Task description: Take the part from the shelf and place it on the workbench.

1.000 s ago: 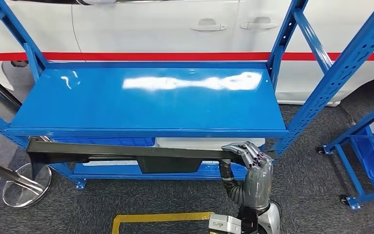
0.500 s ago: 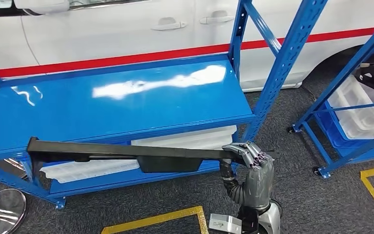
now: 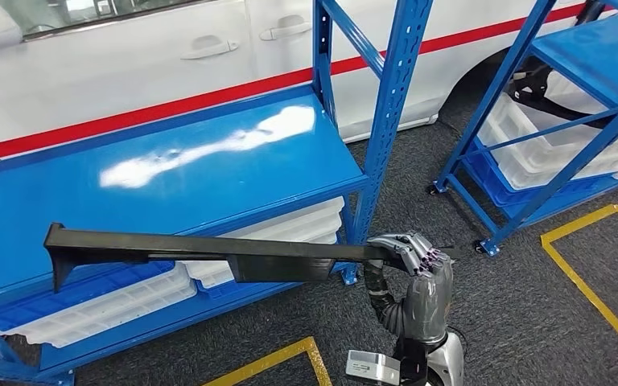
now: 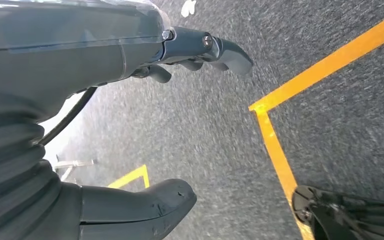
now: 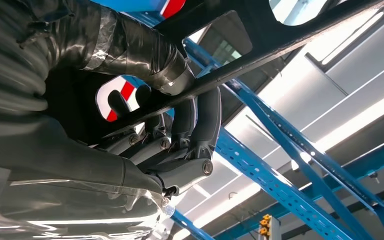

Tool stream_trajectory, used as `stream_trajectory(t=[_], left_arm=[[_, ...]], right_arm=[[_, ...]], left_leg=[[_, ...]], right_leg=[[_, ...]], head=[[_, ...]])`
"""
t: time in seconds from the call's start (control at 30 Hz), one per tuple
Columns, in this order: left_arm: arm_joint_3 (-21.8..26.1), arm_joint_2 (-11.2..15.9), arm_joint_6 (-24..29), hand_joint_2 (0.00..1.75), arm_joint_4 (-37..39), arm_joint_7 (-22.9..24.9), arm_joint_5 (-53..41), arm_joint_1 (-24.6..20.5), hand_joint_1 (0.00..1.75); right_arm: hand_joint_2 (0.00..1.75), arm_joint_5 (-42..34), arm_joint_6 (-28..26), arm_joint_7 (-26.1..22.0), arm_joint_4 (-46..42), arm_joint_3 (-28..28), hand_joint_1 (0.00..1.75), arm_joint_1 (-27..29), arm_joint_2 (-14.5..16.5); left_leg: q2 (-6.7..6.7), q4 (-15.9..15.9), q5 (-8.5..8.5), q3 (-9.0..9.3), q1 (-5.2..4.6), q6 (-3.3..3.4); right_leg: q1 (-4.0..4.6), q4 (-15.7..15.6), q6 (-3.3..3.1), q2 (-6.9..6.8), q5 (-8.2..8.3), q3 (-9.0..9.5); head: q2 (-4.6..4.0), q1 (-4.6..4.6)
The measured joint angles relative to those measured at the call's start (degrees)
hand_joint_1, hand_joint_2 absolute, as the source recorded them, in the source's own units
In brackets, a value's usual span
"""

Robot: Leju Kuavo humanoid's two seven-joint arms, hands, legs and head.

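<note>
The long black part (image 3: pixel 209 253) spans across the blue shelf's upright (image 3: pixel 386 112), open carpet (image 3: pixel 531 322) rightward.

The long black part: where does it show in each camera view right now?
Head view: long black part stretches across the lower middle, gripped at one end by the right robot hand.
Right wrist view: part crosses above the hand's fingers.
Left wrist view: not in it.
Shared landmark: blue shelf upright.

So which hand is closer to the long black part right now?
Right. The right hand grips one end of the long black part, fingers wrapped around it. The left hand hangs over the grey carpet, holding nothing, away from the part.
</note>
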Motion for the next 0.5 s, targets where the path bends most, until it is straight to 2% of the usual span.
stream_trajectory(t=[0.03,0.07,0.13,0.17,0.2,0.23,0.27,0.3,0.33,0.4,0.43,0.5], left_arm=[[0.00,-0.07,-0.01,1.75,0.00,0.01,0.02,-0.07,0.00],[0.00,-0.13,-0.01,1.75,0.00,0.01,0.05,-0.08,0.00],[0.01,-0.19,-0.06,1.75,0.00,0.01,0.14,0.03,0.00],[0.01,-0.19,-0.15,1.75,0.00,0.02,0.23,0.10,0.00],[0.02,-0.18,-0.28,1.75,0.00,0.07,0.42,0.14,0.00],[0.05,-0.17,-0.42,1.75,0.00,0.14,0.65,0.14,0.00],[0.11,-0.17,-0.55,1.75,0.00,0.23,0.94,0.11,0.00],[0.20,-0.19,-0.63,1.75,0.00,0.32,1.18,0.06,0.00],[0.29,-0.22,-0.65,1.75,0.00,0.37,1.32,0.03,0.00],[0.40,-0.27,-0.44,1.75,0.00,0.27,1.31,0.03,0.00],[0.41,-0.28,-0.25,1.75,0.00,0.15,1.19,0.04,0.00],[0.41,-0.28,0.07,1.75,0.00,-0.10,0.91,-0.07,0.00]], right_arm=[[1.75,0.01,-0.01,0.01,-0.01,0.00,1.75,0.02,-0.01],[1.75,0.01,-0.02,0.02,-0.01,0.00,1.75,-0.04,-0.01],[1.75,0.02,-0.02,0.03,0.00,0.00,1.75,-0.24,-0.02],[1.75,0.02,-0.01,0.05,0.01,0.00,1.75,-0.33,-0.03],[1.75,0.02,-0.01,0.10,0.01,0.00,1.75,-0.36,-0.04],[1.75,0.02,-0.01,0.16,0.02,0.00,1.75,-0.35,-0.06],[1.75,0.02,-0.01,0.24,0.02,0.00,1.75,-0.34,-0.08],[1.75,0.02,-0.01,0.31,0.02,0.00,1.75,-0.35,-0.08],[1.75,0.03,-0.01,0.33,0.02,0.00,1.75,-0.37,-0.08],[1.75,0.12,-0.01,0.33,-0.02,0.00,1.75,-0.45,-0.07],[1.75,0.19,-0.01,0.32,-0.07,-0.02,1.75,-0.46,-0.05],[1.75,0.29,-0.01,0.29,-0.19,-0.09,1.75,-0.35,-0.04]], left_leg=[[0.71,-0.57,0.35,0.30,0.10,0.23],[1.51,-1.15,0.71,0.57,0.24,0.54],[3.19,-1.86,1.11,0.78,0.33,0.97],[4.02,-1.87,1.08,0.72,0.29,1.11],[4.87,-1.82,1.01,0.65,0.26,1.12],[5.71,-1.75,0.92,0.61,0.24,1.08],[6.52,-1.64,0.78,0.61,0.25,0.97],[7.30,-1.46,0.57,0.64,0.27,0.78],[7.98,-1.19,0.28,0.71,0.27,0.49],[9.18,-0.53,-0.45,0.80,-0.02,-0.28],[9.71,-0.30,-0.74,0.89,-0.18,-0.65],[10.89,-0.23,-1.06,1.22,-0.20,-1.24]], right_leg=[[0.07,0.09,0.30,-0.71,-0.07,-0.13],[0.18,0.88,0.55,-2.19,-0.71,-0.57],[0.13,5.80,0.97,-6.00,-3.80,-3.01],[-0.08,9.31,1.24,-6.91,-5.62,-4.75],[-0.32,12.39,1.54,-7.25,-6.84,-6.25],[-0.55,13.99,1.81,-7.41,-7.09,-6.99],[-0.75,13.58,2.03,-7.65,-6.33,-6.69],[-0.88,11.23,2.16,-8.19,-4.80,-5.34],[-0.90,7.56,2.18,-9.49,-3.12,-3.27],[-0.46,1.83,1.74,-11.91,-1.32,-0.13],[-0.24,0.65,1.41,-12.49,-1.23,0.42],[0.00,0.53,0.68,-11.29,-1.33,0.23]], head=[[0.01,0.02],[0.01,0.02],[0.00,0.03],[0.00,0.02],[0.00,0.03],[0.00,0.03],[0.00,0.03],[0.00,0.03],[0.00,0.03],[0.01,0.03],[0.02,0.02],[0.01,0.02]])
